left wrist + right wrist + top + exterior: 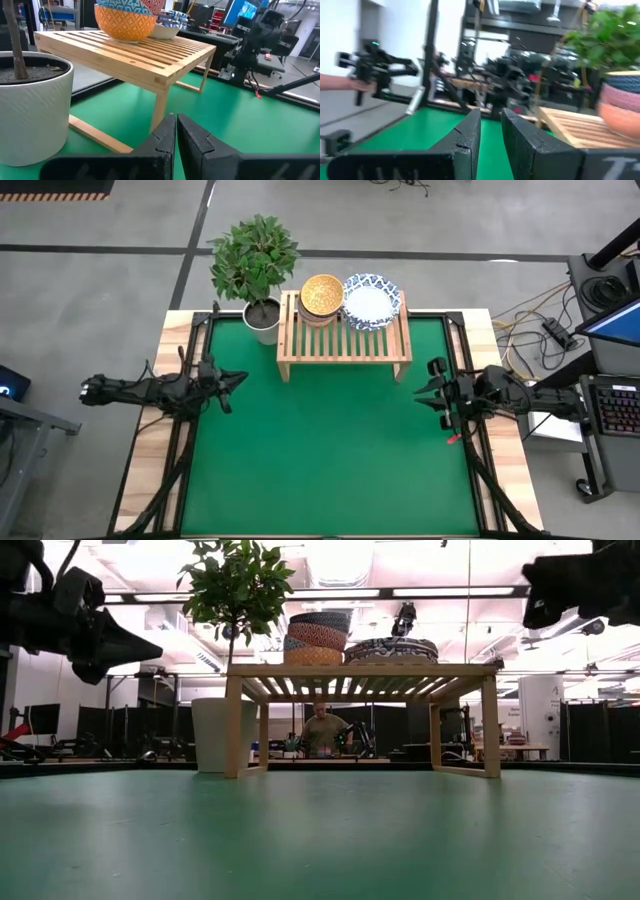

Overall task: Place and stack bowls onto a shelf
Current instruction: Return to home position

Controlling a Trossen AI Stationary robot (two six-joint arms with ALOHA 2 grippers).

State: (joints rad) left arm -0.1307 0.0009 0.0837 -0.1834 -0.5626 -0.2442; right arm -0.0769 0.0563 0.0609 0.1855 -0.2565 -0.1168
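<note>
We see the shelf (pixel 343 345) at the table's far edge, long axis running left-right, well apart from both grippers and between them. It carries the stack of small bowls (pixel 322 294) with the blue patterned bowls (pixel 370 301) just beside it on the right. Left gripper (pixel 243 378) hangs at the left edge with jaws almost touching; right gripper (pixel 420 390) hangs at the right edge with a narrow gap. Both are empty and point inward.
</note>
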